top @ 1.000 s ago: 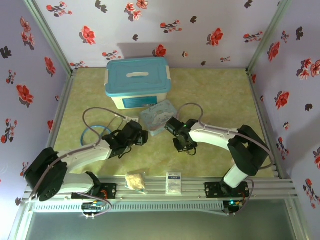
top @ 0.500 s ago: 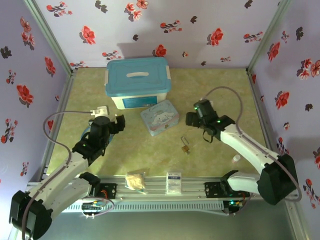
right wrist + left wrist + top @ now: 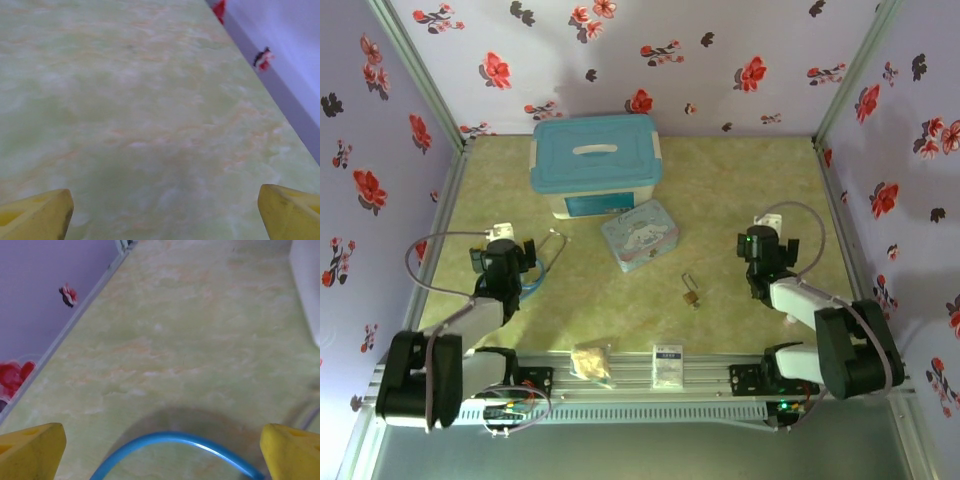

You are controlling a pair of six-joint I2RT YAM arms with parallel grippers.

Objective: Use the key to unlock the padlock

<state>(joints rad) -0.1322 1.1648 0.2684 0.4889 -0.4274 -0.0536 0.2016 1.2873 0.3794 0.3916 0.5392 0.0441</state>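
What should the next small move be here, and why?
Probably keep drawing both arms back from the padlock. The padlock lies free on the table, nearer the right arm. Both the right gripper and the left gripper have their jaws open and empty, well away from it. The key is too small to make out.

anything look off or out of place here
Nothing spilled or broken. The tiny brass-gold padlock lies alone on the green table; it is too small to tell whether its shackle is open. Blue stethoscope tubing curves beneath the open left gripper, a possible snag.
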